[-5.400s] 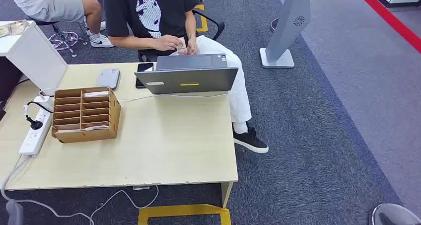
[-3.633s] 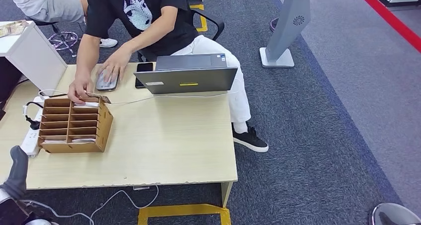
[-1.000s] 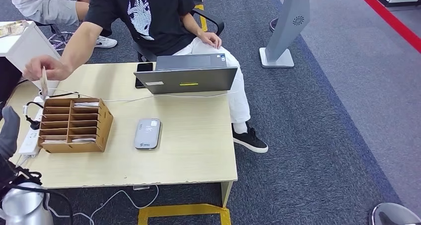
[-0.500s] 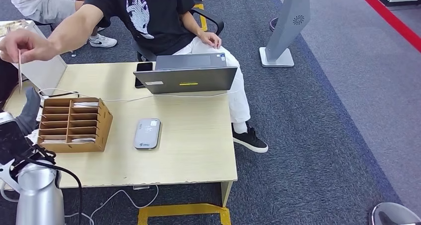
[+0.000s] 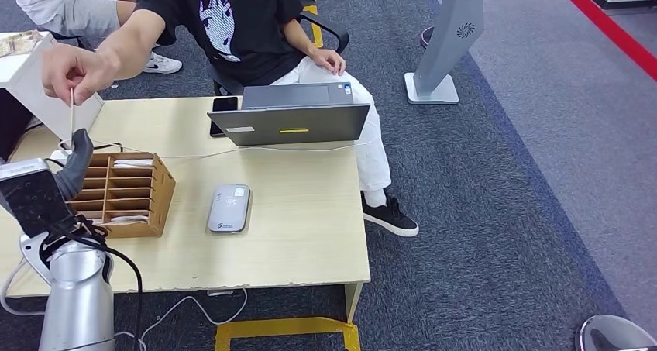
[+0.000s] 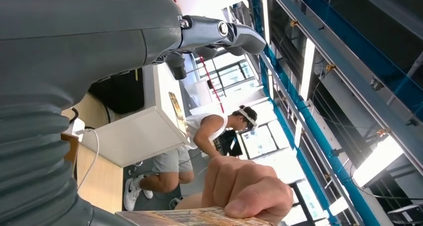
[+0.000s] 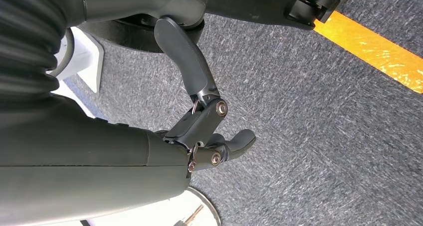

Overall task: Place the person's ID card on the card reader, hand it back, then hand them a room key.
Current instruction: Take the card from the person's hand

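Note:
A person seated behind the table reaches out a hand that pinches the ID card, seen edge-on and hanging down. My left hand is raised just below it, fingers apart and holding nothing; a fingertip is close beside the card's lower end. In the left wrist view the person's hand holds the card flat, apart from my fingers. The grey card reader lies mid-table. A wooden slotted box holds room key cards. My right hand hangs over carpet, holding nothing.
An open laptop stands at the table's far edge with a black phone beside it. A cable runs across the table behind the box. A white box sits at the far left. A grey kiosk stand is on the carpet to the right.
My left arm has risen from the table's near edge to the box's left side. The person's hand has brought the card from the far left to just above my left hand.

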